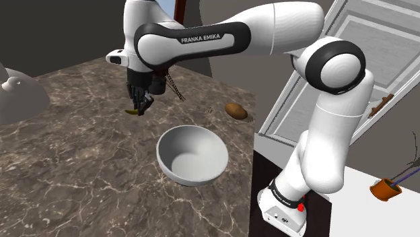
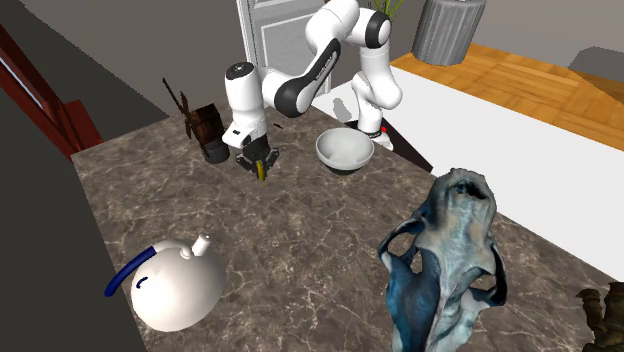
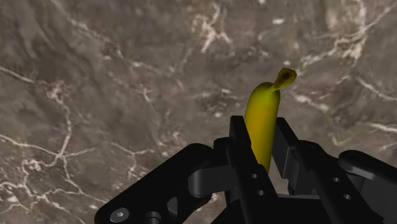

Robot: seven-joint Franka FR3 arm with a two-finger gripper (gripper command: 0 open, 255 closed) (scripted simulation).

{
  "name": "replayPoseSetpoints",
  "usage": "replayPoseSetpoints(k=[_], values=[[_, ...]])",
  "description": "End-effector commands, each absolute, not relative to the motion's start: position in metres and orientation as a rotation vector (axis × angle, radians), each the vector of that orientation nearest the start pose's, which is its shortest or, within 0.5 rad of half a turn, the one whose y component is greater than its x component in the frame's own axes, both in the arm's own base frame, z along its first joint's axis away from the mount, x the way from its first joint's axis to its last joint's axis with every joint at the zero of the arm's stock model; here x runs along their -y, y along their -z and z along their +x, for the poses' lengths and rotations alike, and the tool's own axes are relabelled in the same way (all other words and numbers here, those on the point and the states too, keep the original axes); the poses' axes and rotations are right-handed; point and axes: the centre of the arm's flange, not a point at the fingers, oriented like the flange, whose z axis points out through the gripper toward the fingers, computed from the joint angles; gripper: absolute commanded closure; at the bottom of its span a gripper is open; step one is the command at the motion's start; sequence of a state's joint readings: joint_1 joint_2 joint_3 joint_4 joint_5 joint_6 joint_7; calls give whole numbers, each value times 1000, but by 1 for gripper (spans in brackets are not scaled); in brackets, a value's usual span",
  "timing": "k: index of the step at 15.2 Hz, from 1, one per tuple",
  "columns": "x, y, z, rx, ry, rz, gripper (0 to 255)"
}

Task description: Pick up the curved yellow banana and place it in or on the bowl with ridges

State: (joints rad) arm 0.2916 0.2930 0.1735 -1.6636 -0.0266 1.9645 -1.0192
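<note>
In the shoulder view, a pale rounded vessel (image 1: pixel 15 94) sits at the left edge of the dark marble worktop (image 1: pixel 81 182). To its right the black gripper (image 1: pixel 141 105) points down, closed on the yellow banana (image 1: pixel 138 109), which hangs from between the fingers and seems clear of the marble. The grey-white bowl (image 1: pixel 192 153) stands apart from it, at about four o'clock from the gripper. A small brown oval thing (image 1: pixel 235 110) lies at one o'clock from the bowl. The stand (image 1: pixel 286 205) is at lower right, with an orange pot (image 1: pixel 385 189) on the white surface beyond it

In the second exterior view, a white kettle with a blue handle (image 2: pixel 178 287) sits at seven o'clock from the gripper (image 2: pixel 259 163). A dark brown object (image 2: pixel 206 127) stands at ten o'clock from it. The banana (image 2: pixel 262 172) pokes down out of the gripper. The bowl (image 2: pixel 344 150) is at three o'clock, near but not touching. A blue-grey skull-like figure (image 2: pixel 447 260) rises at lower right

In the wrist view, the two fingers (image 3: pixel 240 153) clasp the banana (image 3: pixel 262 118) on both sides. Its stem end juts out past the gripper (image 3: pixel 261 141), over bare marble
</note>
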Motion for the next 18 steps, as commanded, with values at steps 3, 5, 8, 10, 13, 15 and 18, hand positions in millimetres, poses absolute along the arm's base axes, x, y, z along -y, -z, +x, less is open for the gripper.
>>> replayPoseSetpoints(k=[3,5,8,10,13,15,18], values=[[-279,-461,582,2112,29,-2297,255],[-279,-471,582,2112,29,-2297,255],[-279,-487,582,2112,29,-2297,255],[-279,-497,582,2112,29,-2297,255],[-279,-513,582,2112,29,-2297,255],[-279,-524,582,2112,29,-2297,255],[-279,-540,582,2112,29,-2297,255]])
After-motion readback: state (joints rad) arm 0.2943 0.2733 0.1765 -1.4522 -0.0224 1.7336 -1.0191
